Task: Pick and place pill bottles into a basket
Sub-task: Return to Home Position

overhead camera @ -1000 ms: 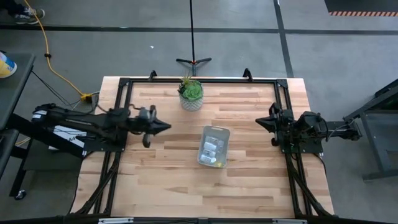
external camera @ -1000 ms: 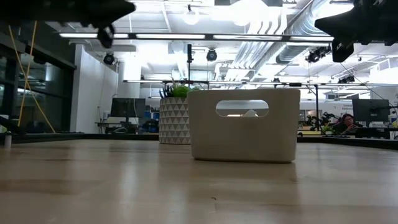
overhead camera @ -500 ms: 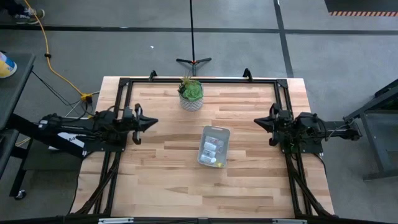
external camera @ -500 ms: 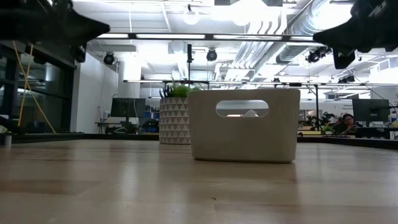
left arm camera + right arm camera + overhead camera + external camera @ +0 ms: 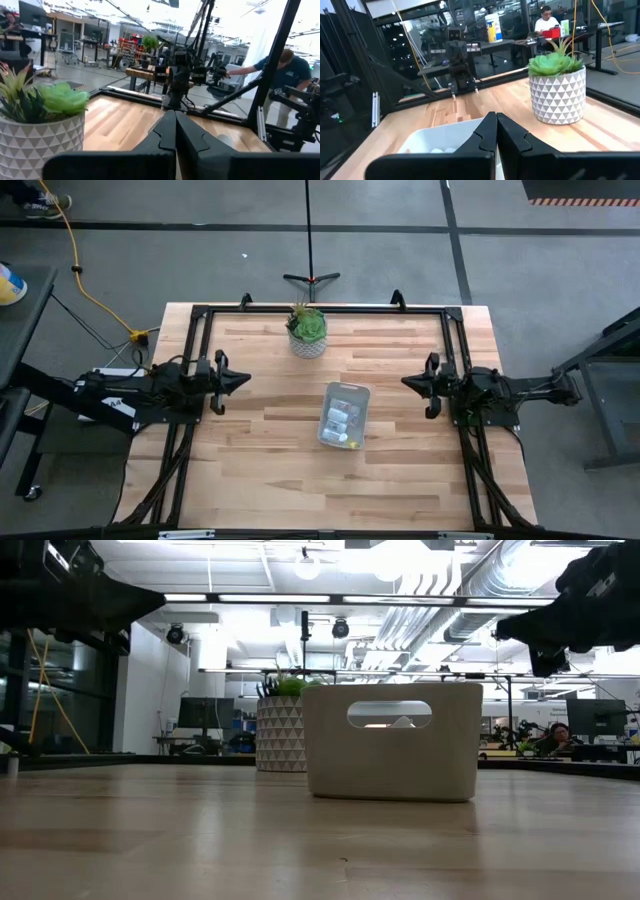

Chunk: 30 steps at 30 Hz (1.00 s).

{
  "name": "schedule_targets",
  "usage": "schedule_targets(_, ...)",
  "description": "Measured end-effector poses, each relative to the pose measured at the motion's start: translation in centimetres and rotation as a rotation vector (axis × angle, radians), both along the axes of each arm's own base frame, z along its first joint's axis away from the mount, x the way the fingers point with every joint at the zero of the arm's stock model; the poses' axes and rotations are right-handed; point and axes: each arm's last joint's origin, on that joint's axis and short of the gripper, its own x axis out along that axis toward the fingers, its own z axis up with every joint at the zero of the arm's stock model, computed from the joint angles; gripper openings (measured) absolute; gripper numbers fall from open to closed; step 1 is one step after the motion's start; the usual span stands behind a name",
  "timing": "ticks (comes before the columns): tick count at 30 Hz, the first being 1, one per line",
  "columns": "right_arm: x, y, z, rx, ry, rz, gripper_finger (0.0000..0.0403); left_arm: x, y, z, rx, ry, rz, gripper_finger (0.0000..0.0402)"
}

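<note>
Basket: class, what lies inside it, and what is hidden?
Inside the basket lie several whitish pill bottles, seen from above. Their number cannot be told; in the low view the basket's wall hides nearly all of them.

One basket [image 5: 349, 386]; one potted plant [image 5: 307, 328]; left arm [image 5: 150, 387], right arm [image 5: 500, 390] — two. Pill bottles [image 5: 341, 418] — several, count unclear.

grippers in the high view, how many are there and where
2. The left gripper is shut above the table's left side; the right gripper is shut above its right side, with the basket on the table between them. Neither is hidden.
</note>
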Motion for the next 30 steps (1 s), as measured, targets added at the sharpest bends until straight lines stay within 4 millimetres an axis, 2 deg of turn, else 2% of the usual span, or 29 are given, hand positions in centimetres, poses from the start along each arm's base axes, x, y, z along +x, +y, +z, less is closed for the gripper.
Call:
schedule_targets(6, -0.01, -0.09, -0.05, -0.026, 0.008, -0.029, 0.0000, 0.01, 0.00, -0.04, 0.042, 0.011, 0.008, 0.0022)
schedule_targets(11, -0.01, -0.08, 0.00, -0.024, 0.003, -0.028, 0.0000, 0.04, 0.04, -0.35, 0.008, 0.037, 0.016, 0.0024)
schedule_targets(18, 0.00, -0.05, -0.07, -0.024, 0.010, -0.017, 0.0000, 0.03, 0.18, -0.41, 0.012, 0.044, 0.065, 0.0072)
schedule_targets(30, 0.01, -0.04, -0.20, -0.025, 0.023, -0.013, 0.0000, 0.03, 0.22, -0.51, 0.044, 0.059, 0.083, 0.0059)
